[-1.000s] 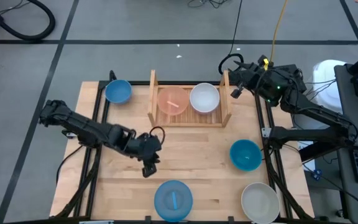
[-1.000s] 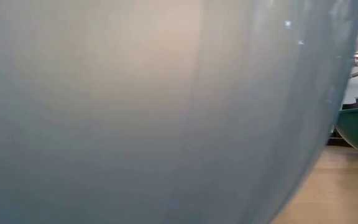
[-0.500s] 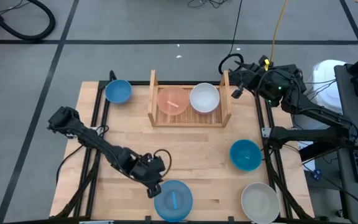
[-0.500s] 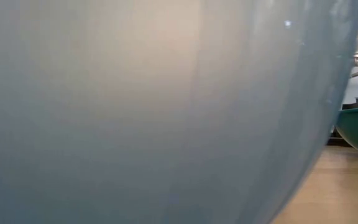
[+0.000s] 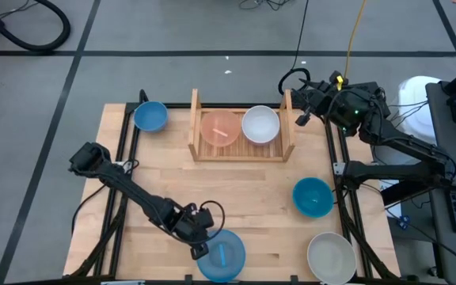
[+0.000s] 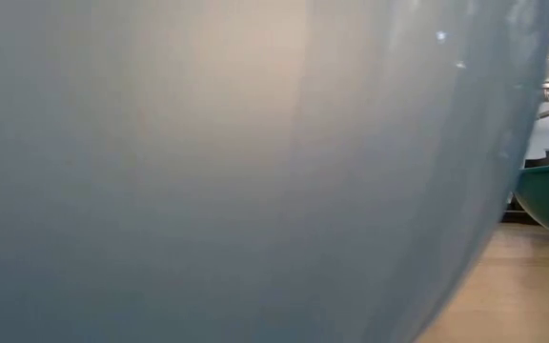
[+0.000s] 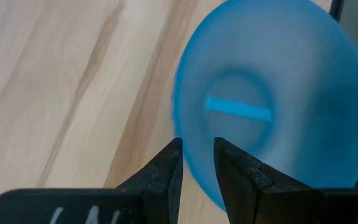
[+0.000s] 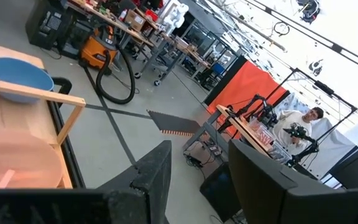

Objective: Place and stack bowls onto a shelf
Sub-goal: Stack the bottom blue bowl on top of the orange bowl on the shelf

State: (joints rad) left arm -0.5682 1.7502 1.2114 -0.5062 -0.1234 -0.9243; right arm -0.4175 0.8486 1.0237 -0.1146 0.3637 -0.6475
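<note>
Because the left gripper (image 5: 199, 250) is set at the rim of the light blue bowl (image 5: 221, 255) with its fingers (image 7: 164, 177) only narrowly parted, the chief risk is judged to be a poor bite on that rim. In the left wrist view the thin wall appears to sit in the gap between the two fingers, though whether it is touched cannot be told. If the jaws are closed off-centre, the bowl could be tipped or pushed along the wooden table (image 5: 236, 194), and since it lies at the near edge, it might be slid off altogether.

The shelf (image 5: 241, 150) stands well apart, at the far side of the table, with a pink bowl (image 5: 221, 127) and a white bowl (image 5: 260, 124) already seated in it side by side. A long carry is therefore implied, and a shallow grip could let the bowl swing or drop; an upright side board could also be struck on entry.

Other bowls are left outside the shelf: a blue bowl (image 5: 150, 115) at the far left, a teal bowl (image 5: 313, 196) and a grey-beige bowl (image 5: 331, 257) on the right.

The right gripper (image 5: 301, 119) is held just beside the shelf's right side board, its fingers (image 8: 153, 176) spread with nothing between them; a carried bowl could be brought against it.
</note>
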